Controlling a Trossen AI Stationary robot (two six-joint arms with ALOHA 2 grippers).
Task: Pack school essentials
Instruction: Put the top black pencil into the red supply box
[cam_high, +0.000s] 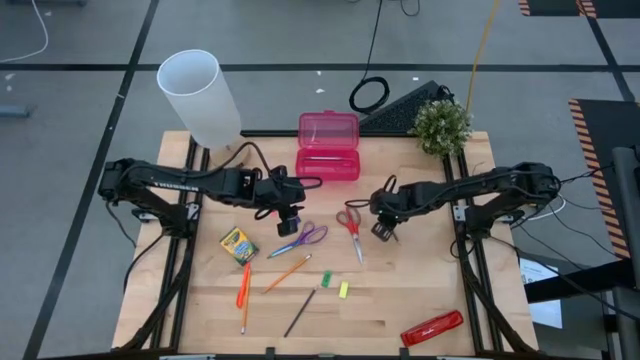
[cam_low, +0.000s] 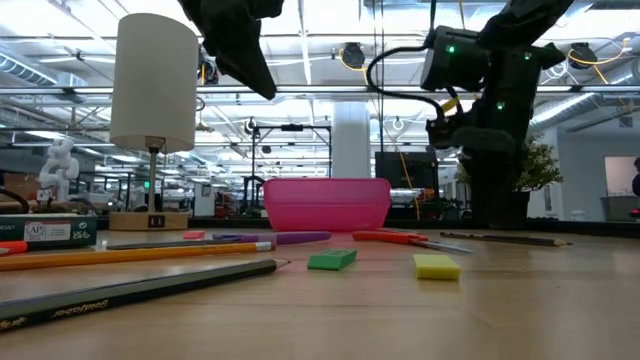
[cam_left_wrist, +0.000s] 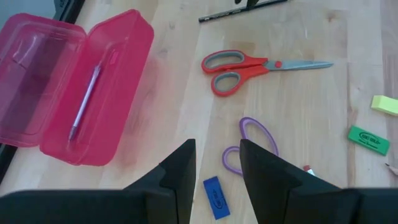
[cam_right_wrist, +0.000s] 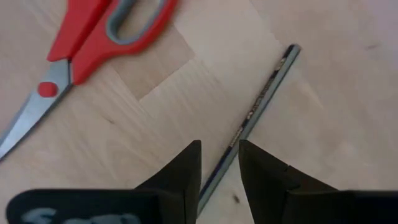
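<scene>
While the left gripper (cam_left_wrist: 216, 171) hovers parted above the blue eraser (cam_left_wrist: 216, 197), the right gripper (cam_right_wrist: 219, 163) straddles a dark pencil (cam_right_wrist: 261, 93) beside the red-handled scissors (cam_high: 351, 224), fingers spread, seemingly not yet touching. Light, stiff and prone to rolling, the pencil wants a mid-shaft pinch.

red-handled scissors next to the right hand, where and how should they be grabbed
Probably at the narrow neck by the pivot screw of the flat-lying, closed red-handled metal scissors, coming straight down from above. There the hand's fingers can straddle both blades; the grey-lined loops are wider. The right hand, open, hovers beside them over a dark pencil.
</scene>
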